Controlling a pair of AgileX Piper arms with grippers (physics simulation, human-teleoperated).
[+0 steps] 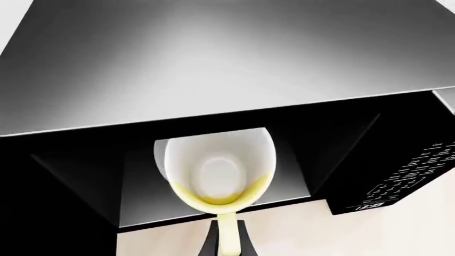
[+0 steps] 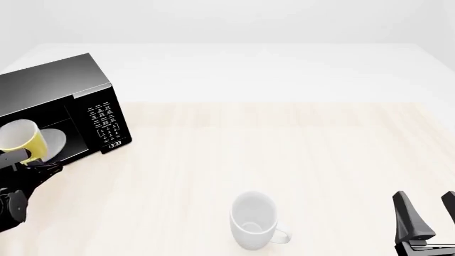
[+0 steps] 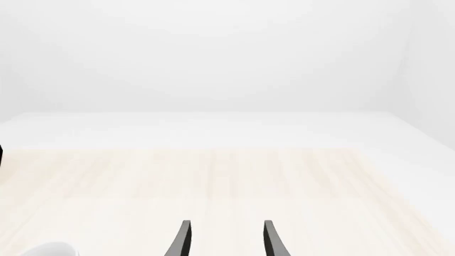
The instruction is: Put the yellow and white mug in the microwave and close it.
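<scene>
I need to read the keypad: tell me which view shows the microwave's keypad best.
Front view: the keypad faces the camera, with clock digits visible. The left wrist view shows it obliquely at the frame's edge; the right wrist view shows none of it.

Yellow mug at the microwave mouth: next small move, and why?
Probably ease the left gripper forward: it holds the yellow mug by the handle, tipped, just at the open microwave cavity, the turntable plate behind it, so it isn't placed yet.
</scene>
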